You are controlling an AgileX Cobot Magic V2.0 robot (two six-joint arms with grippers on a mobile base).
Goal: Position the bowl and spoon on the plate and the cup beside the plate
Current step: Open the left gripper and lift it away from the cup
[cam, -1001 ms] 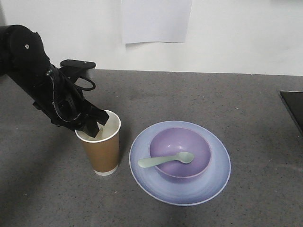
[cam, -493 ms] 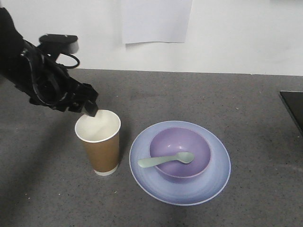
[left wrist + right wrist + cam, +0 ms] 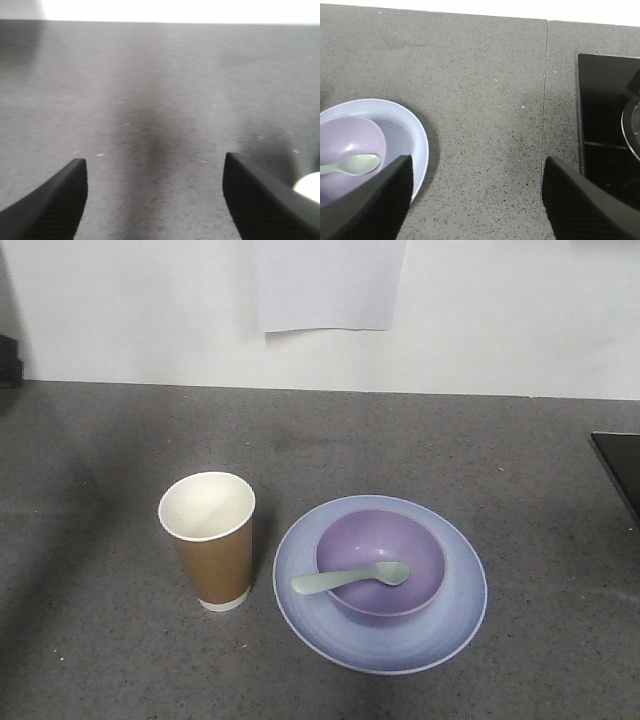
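Note:
The brown paper cup [image 3: 207,540] stands upright on the grey counter, just left of the pale blue plate [image 3: 300,605]. On the plate sits the lavender bowl [image 3: 400,540], with the mint-green spoon [image 3: 350,578] lying across it, handle to the left. Only the tip of my left gripper shows in the front view, at its left edge. My left gripper [image 3: 154,159] is open over bare counter and holds nothing. My right gripper [image 3: 477,158] is also open and empty, right of the plate [image 3: 415,135], the bowl [image 3: 350,135] and the spoon [image 3: 355,164].
A black cooktop [image 3: 620,475] lies at the counter's right edge, and also shows as the cooktop [image 3: 607,125] in the right wrist view. A white wall with a paper sheet [image 3: 330,285] backs the counter. A pale rounded shape [image 3: 310,186] shows at the left wrist view's right edge.
My left arm let go of the cup, rose and drew back to the left, almost out of the front view. The cup stays upright beside the plate.

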